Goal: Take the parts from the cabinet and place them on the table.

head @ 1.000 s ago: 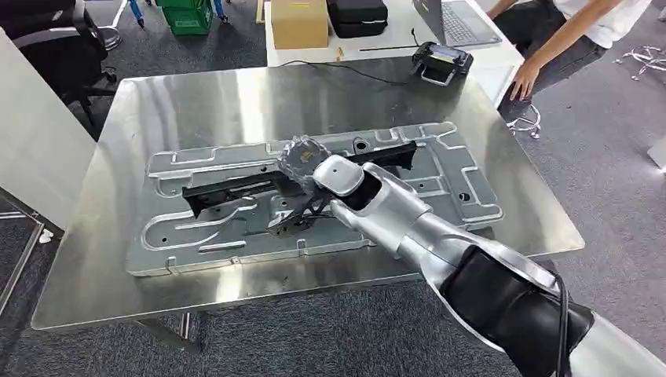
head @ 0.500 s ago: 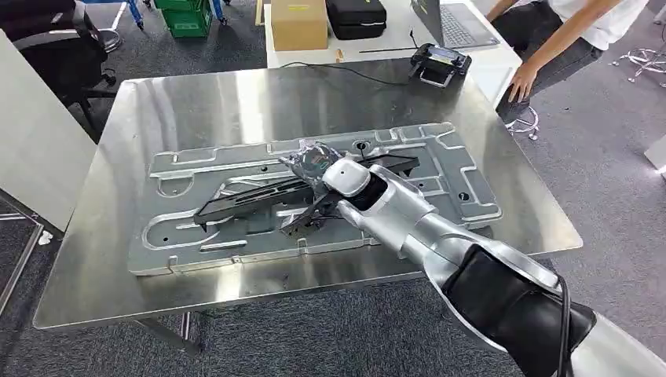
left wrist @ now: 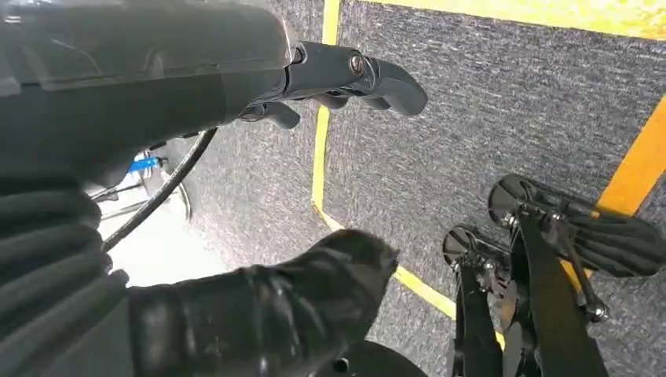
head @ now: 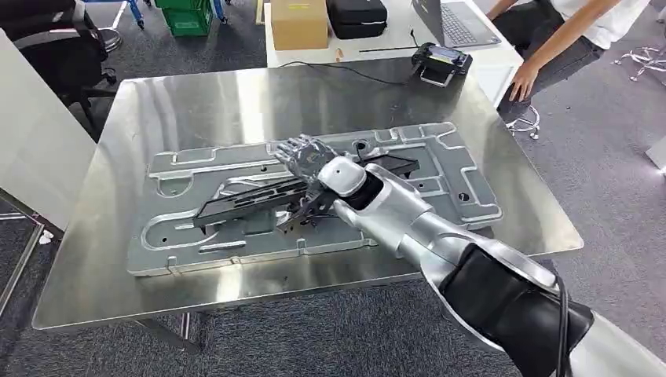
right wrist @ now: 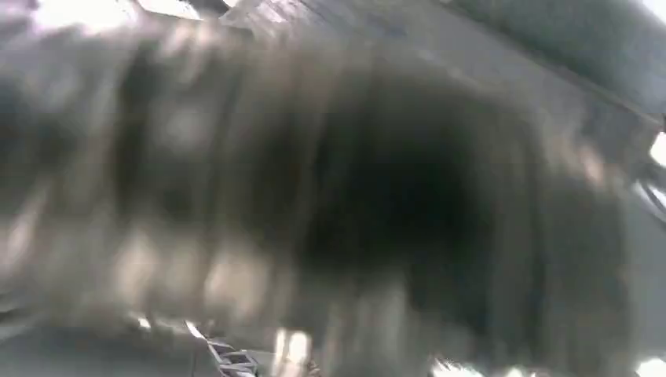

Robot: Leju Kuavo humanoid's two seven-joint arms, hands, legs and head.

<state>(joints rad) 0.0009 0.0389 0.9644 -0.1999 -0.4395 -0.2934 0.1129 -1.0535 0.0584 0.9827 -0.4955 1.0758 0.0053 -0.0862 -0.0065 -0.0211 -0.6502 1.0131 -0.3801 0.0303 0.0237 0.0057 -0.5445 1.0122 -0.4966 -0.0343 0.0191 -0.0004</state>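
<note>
Black bracket part (head: 259,196): long, dark, rail-shaped piece lying slantwise on the stamped metal panel (head: 188,169), one end toward the panel's near left corner, the other running under the robot's wrist toward the panel's far right. It appears to rest on the panel; judged set down.

Stamped metal panel: large grey pressed sheet with ribs, slots and holes, flat on the steel table (head: 157,102). Judged to be an earlier delivery, with the bracket laid across it because it takes up most of the tabletop.

Right hand (head: 302,157): over the middle of the bracket, fingers spread and nothing visibly between them. The right wrist view is a blur and settles nothing. Judged to be at the point of release.

Left hand (left wrist: 259,306): hanging low over the carpet with yellow floor lines; fingers apart, holding nothing.

Beyond the table: a white desk with a cardboard box (head: 298,22), a black case (head: 357,16), a laptop (head: 459,20) and a handheld controller (head: 440,61). A person (head: 565,39) sits at the far right, arm lowered.

Writing: none legible on any item.
</note>
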